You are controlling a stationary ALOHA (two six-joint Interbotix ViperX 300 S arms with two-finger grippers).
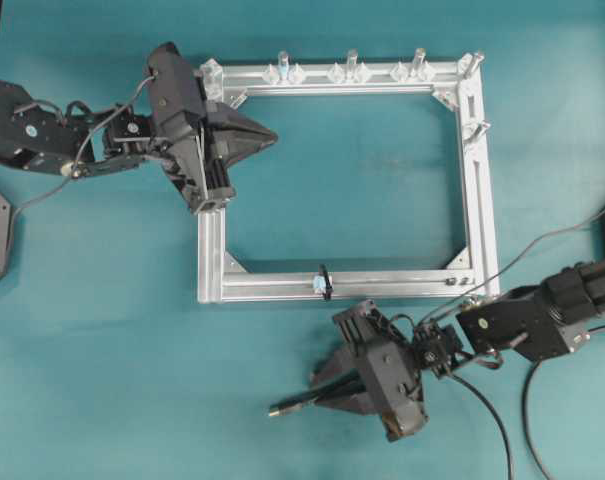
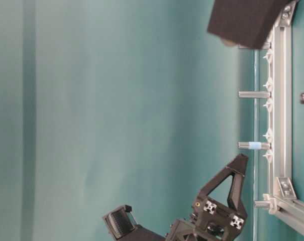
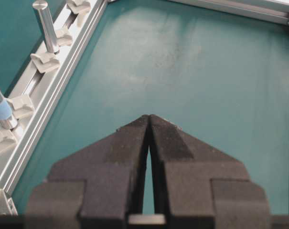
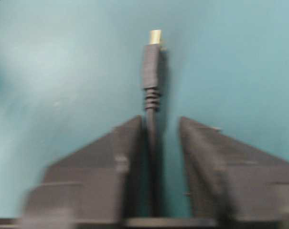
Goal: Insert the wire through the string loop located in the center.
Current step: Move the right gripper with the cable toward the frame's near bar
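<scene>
Two grippers are on my screens. My left gripper (image 1: 267, 137) sits at about ten o'clock in the overhead view, over the upper left corner of the silver frame (image 1: 479, 200), tips aimed toward three o'clock into the frame's opening. Through its wrist camera I see the fingers (image 3: 130, 143) pressed together at their tips, clenched on nothing, with bare teal table (image 3: 192, 71) beyond them.

My right gripper (image 1: 317, 388) lies at about six o'clock, below the frame's lower bar, pointing toward nine o'clock. The wire (image 1: 300, 404) runs between its fingers, its plug end poking out toward nine o'clock and lying on the mat. In the right wrist view the jaws stand apart around the wire (image 4: 152, 86): the cable lies against the left finger (image 4: 120, 157), a visible gap separates it from the right one, so I read this gripper as released, not squeezing. That view is blurred. The plug's metallic tip points to twelve o'clock there.

The string loop (image 1: 325, 283) wraps the frame's lower bar near its middle, with a pale blue piece on it. It sits at roughly twelve o'clock from the plug, well apart from it.

Upright pegs (image 1: 351, 66) line the top bar.
</scene>
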